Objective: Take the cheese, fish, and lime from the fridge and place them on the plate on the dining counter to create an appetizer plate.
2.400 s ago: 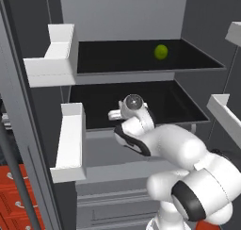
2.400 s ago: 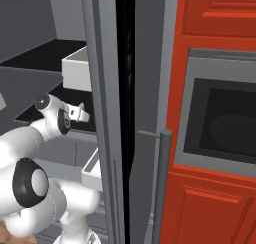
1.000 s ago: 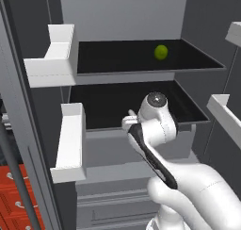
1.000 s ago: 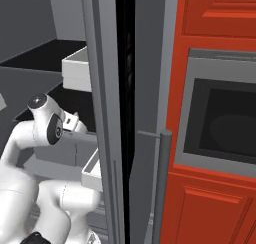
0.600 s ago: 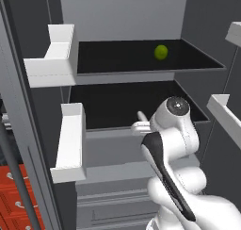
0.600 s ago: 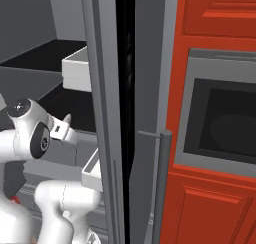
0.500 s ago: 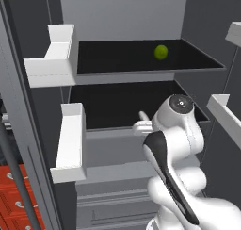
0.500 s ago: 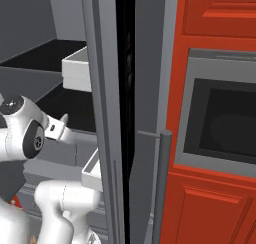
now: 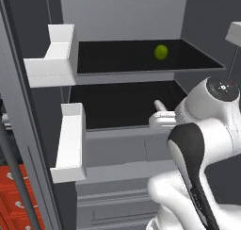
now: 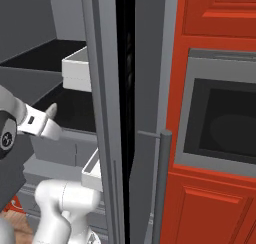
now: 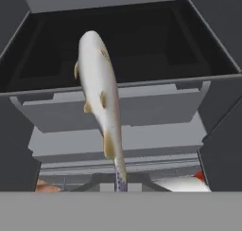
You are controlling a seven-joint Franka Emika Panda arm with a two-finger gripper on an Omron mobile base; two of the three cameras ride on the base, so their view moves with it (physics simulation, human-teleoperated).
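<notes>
i am holding the fish (image 11: 100, 93) by its tail. my gripper (image 11: 118, 183) is squeezed almost shut on that thin tail, and the long body sticks out in front of me. in the left base view the pale tip of the fish (image 9: 160, 105) pokes out past my white arm, just in front of the lower shelf (image 9: 123, 104) of the fridge (image 9: 123, 24).

i think my job now is to carry the fish out of the fridge and over to the plate on the dining counter. to do it well, i should keep my squeeze tight, because i only have the thin tail and the heavy part hangs far from my fingers. it could swing or slip. i should pull straight back and go slow. the fish's nose must not bump the shelf edge or the drawer front (image 11: 118, 109) below it. i also need to stay away from the door bins (image 9: 70, 142) at the side and the door edge (image 10: 107, 113) close by on my right.

now i count. there is one fish, and i have it. there is one lime (image 9: 161, 52), sitting far back on the upper shelf (image 9: 141, 57), well away from me. i count two black shelves and two white bins on the left door.

so the lime is not picked up yet.
</notes>
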